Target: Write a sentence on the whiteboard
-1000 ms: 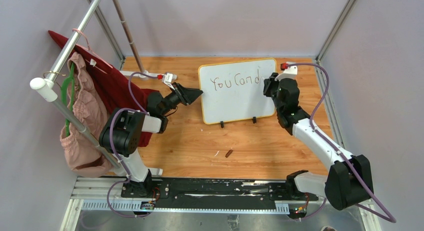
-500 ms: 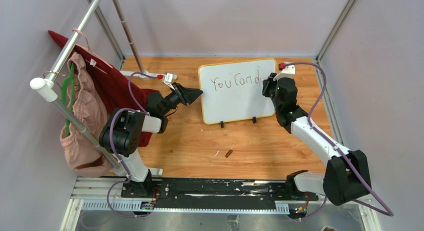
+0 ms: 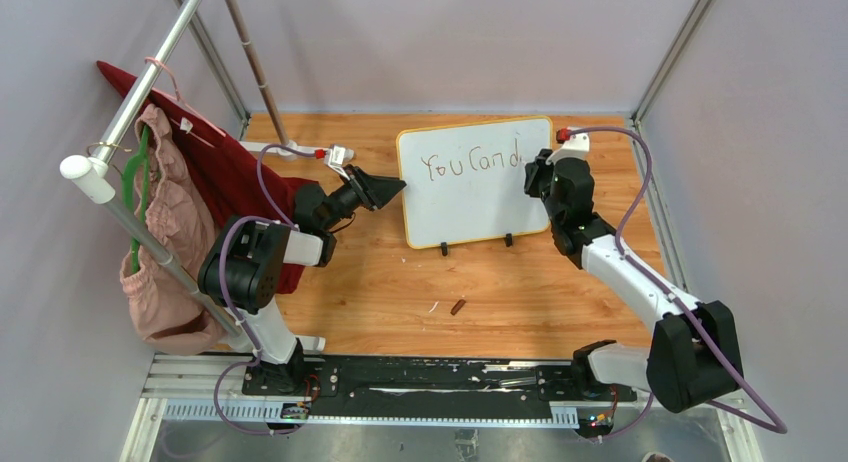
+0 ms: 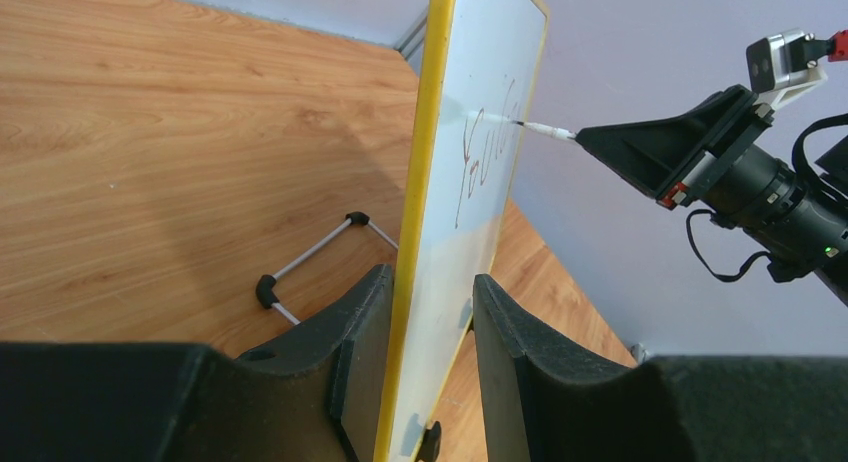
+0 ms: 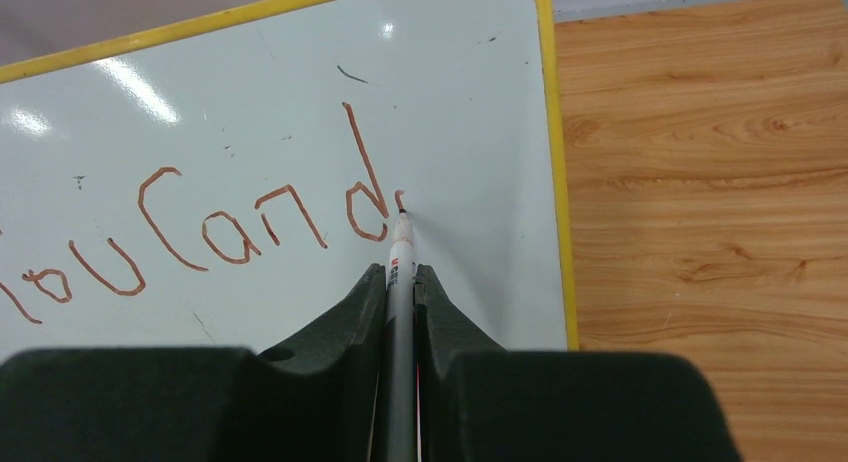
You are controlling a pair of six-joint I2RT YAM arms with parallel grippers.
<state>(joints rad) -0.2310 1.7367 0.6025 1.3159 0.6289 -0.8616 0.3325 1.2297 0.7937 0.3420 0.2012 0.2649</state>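
Now the right gripper, pinching the marker, is starting a small new stroke right after the "d" of the sentence, absent a second ago, so "do" is likely being formed. The left gripper is clamping the edge of the whiteboard, steadying it upright on the surface.

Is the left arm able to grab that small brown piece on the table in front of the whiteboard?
Probably not yet: the left gripper is clamped on the edge of the whiteboard. The brown piece itself lies uncovered on bare wood.
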